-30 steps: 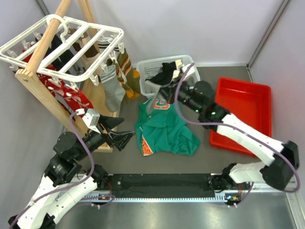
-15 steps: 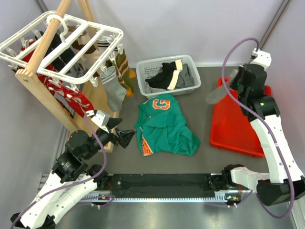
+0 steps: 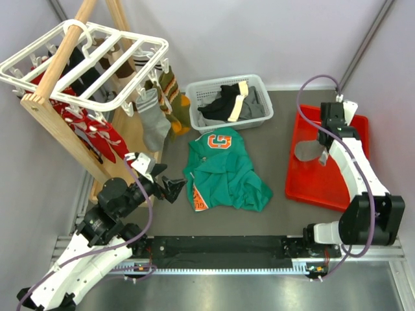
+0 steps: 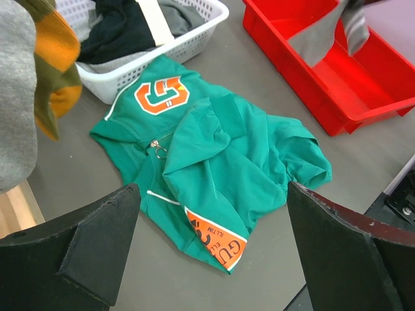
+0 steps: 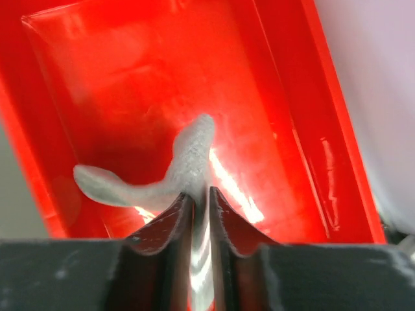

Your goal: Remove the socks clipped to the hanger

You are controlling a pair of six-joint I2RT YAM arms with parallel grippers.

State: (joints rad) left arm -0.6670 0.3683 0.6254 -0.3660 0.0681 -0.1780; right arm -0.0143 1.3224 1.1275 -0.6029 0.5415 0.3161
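The white slatted hanger (image 3: 97, 58) hangs at the back left on the wooden rack. Clipped to it are a grey sock (image 3: 154, 123), a green-brown-orange striped sock (image 3: 174, 97) and red patterned socks (image 3: 104, 136). My left gripper (image 3: 170, 181) stands wide open low beside the rack, its jaws holding nothing (image 4: 211, 194). My right gripper (image 3: 322, 154) hangs over the red tray (image 3: 350, 129), shut on a loose grey sock (image 5: 188, 155) that dangles from between the narrow jaws (image 5: 201, 194) into the tray. The same sock (image 4: 318, 42) shows in the left wrist view.
A big green shirt with orange print (image 3: 227, 172) lies on the table between the arms. A white basket (image 3: 194, 91) with bunched black and cream garments stands behind it. The pale wooden rack (image 3: 65, 129) fills the left side. Grey walls close the back and sides.
My right arm swung from the basket to the red tray with the grey sock and lowered it inside. The left gripper crept slightly right, still open.
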